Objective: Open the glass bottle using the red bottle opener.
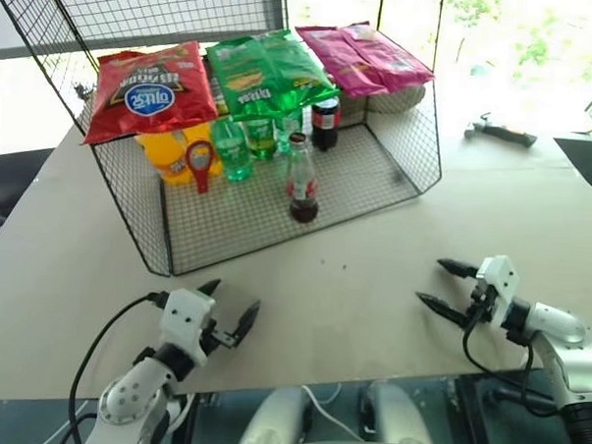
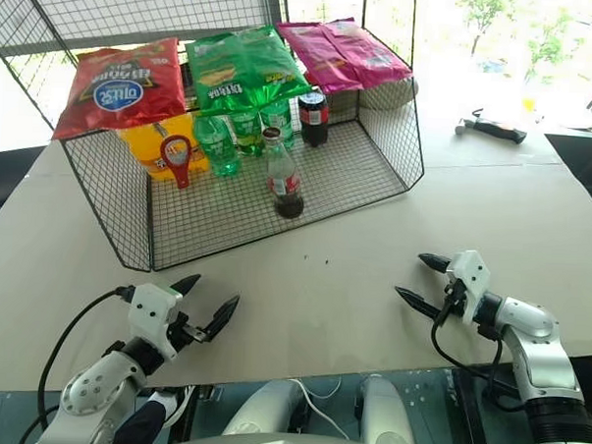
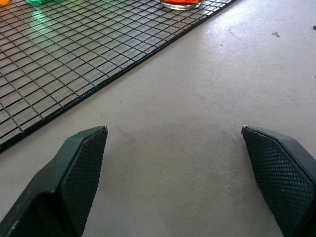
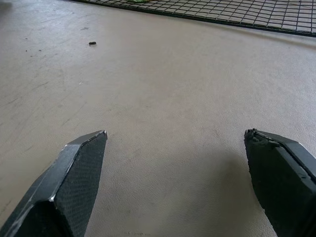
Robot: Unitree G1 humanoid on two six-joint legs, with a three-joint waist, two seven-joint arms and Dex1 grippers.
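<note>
The glass bottle (image 1: pixel 302 180) stands upright on the floor of the wire rack, clear with a red label and dark liquid at its base. The red bottle opener (image 1: pixel 200 163) hangs on the rack's left part, in front of an orange bottle. My left gripper (image 1: pixel 229 306) hovers open over the table, near the front edge and short of the rack's front. My right gripper (image 1: pixel 439 284) is open too, at the right, pointing left toward the middle of the table. Nothing sits between either pair of fingers. The bottle's base (image 3: pixel 180 4) shows ahead in the left wrist view.
The black wire rack (image 1: pixel 277 206) holds green bottles (image 1: pixel 232 145), a squat dark bottle (image 1: pixel 325 123) and an orange bottle (image 1: pixel 164 153). Red (image 1: pixel 145 90), green (image 1: pixel 266 71) and pink (image 1: pixel 362 56) snack bags lie on its top. A tool (image 1: pixel 501 133) lies at the far right.
</note>
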